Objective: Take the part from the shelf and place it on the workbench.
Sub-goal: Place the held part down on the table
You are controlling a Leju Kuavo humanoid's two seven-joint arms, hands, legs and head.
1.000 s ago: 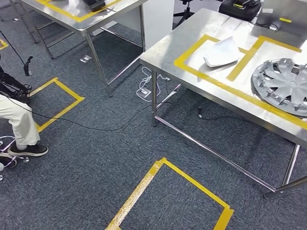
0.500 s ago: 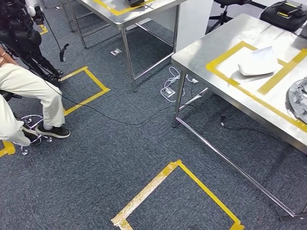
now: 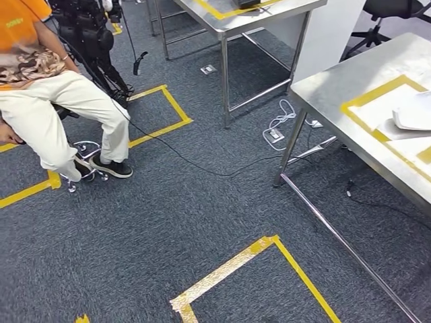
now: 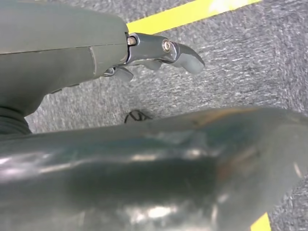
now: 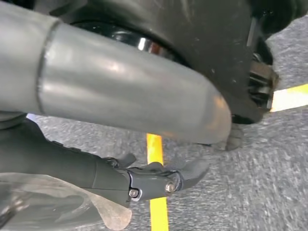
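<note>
A: What is held by the hands?

B: Nothing can be made out in either. The left hand [image 4: 160,55] and the right hand [image 5: 156,180] are seen hanging over grey carpet [image 3: 203,202], fingers extended and apart, released.

A: And the part?

B: No shelf is seen. A white sheet-like piece [image 3: 414,111] lies inside yellow tape on the steel surface [image 3: 330,91] at the right; whether that is the task's part cannot be told.

A: What could go wrong?

B: A black cable [image 3: 203,165] is laid across the floor, and a seated person [image 3: 56,101] is close by. A foot could be snagged, or the person brushed, if walking is carried out carelessly.
</note>
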